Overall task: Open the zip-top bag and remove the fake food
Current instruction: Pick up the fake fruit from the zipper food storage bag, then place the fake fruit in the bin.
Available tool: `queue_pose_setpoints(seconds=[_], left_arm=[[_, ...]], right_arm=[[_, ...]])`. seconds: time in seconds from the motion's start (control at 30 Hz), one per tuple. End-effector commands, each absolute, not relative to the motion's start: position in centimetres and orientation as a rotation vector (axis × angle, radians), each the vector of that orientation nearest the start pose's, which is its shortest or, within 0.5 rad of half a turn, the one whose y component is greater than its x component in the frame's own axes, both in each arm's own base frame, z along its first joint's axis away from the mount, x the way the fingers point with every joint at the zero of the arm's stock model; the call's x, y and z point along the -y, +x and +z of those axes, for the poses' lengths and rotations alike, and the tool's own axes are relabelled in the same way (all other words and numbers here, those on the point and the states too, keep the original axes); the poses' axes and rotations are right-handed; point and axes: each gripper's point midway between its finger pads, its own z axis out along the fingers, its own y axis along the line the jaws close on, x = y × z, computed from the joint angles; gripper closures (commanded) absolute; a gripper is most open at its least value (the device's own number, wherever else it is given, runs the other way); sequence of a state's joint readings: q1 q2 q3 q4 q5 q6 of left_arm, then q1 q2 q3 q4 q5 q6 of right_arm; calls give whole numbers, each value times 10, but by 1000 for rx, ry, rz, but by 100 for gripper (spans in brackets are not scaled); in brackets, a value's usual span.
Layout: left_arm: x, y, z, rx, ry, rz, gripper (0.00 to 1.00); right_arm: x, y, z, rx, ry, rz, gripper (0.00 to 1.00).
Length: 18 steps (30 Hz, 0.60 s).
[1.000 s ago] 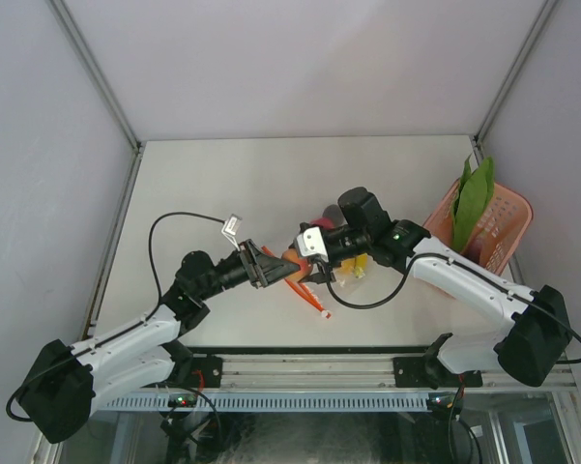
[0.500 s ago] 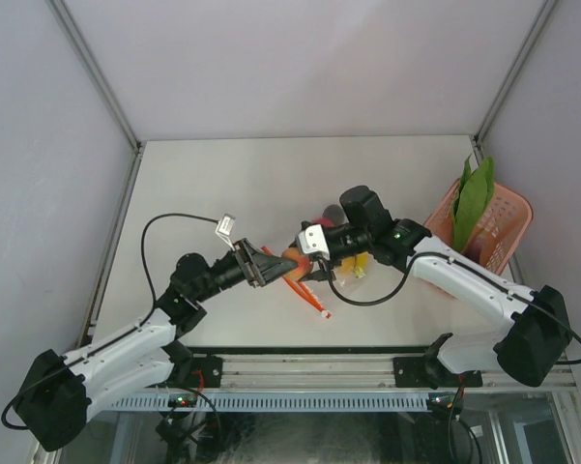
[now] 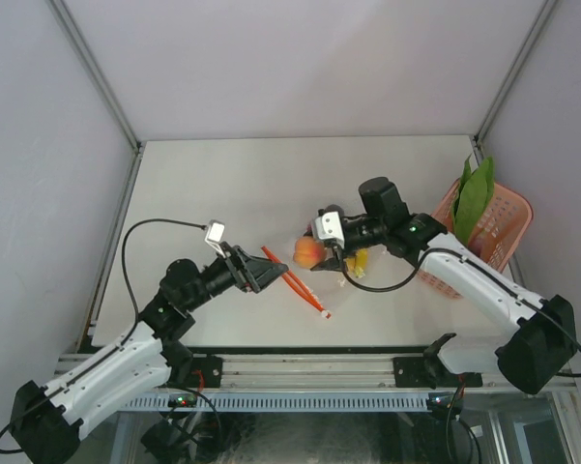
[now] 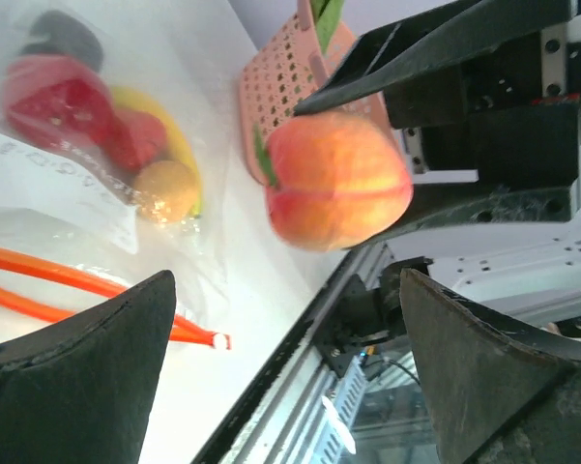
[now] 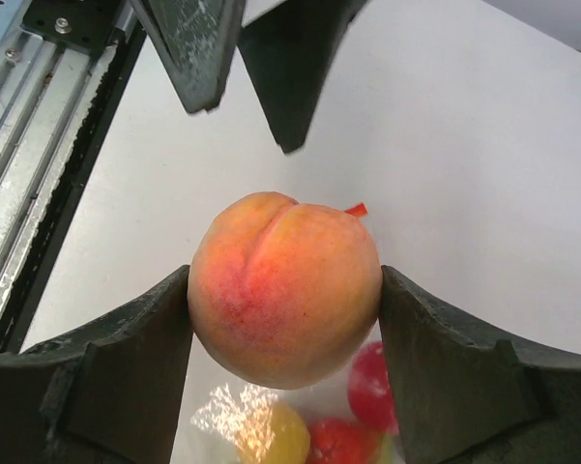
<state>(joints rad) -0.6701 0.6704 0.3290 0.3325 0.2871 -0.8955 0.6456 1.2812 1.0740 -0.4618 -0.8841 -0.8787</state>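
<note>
Pale grey walls close in a white counter, and near its middle lies the zip-top bag, flat, with its red-orange zipper strip running toward the near edge. The right jaws are closed on a peach, one pad on each flank, holding it clear of the counter just above the bag. The left jaws stand wide with nothing between them, just left of the strip. The rest of the fake food sits inside the film: red pieces, a yellow banana and a small orange ball. A green leafy vegetable stands in the pink basket at the right.

The bag looks thin, light and slippery, likely to slide or crumple if pulled. The stiffer strip is probably the best hold, while the hard round toys want a grip across their widest part.
</note>
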Motion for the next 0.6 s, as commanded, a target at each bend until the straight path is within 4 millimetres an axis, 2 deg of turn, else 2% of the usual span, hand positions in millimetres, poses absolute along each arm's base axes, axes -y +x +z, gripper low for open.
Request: queue_pose_setpoints(seconds=[0.0, 0.23, 0.43, 0.57], left_arm=[[232, 192, 245, -1716, 111, -1251, 0], [223, 193, 247, -1674, 109, -1218, 0], [218, 202, 241, -1671, 31, -1209, 0], [219, 210, 261, -1666, -3, -1214, 0]], right_arm=[[-284, 205, 254, -1070, -1690, 818, 72], [-252, 218, 270, -1116, -1608, 753, 72], [-217, 247, 286, -1239, -1469, 641, 71], [-185, 271, 287, -1350, -1370, 504, 71]])
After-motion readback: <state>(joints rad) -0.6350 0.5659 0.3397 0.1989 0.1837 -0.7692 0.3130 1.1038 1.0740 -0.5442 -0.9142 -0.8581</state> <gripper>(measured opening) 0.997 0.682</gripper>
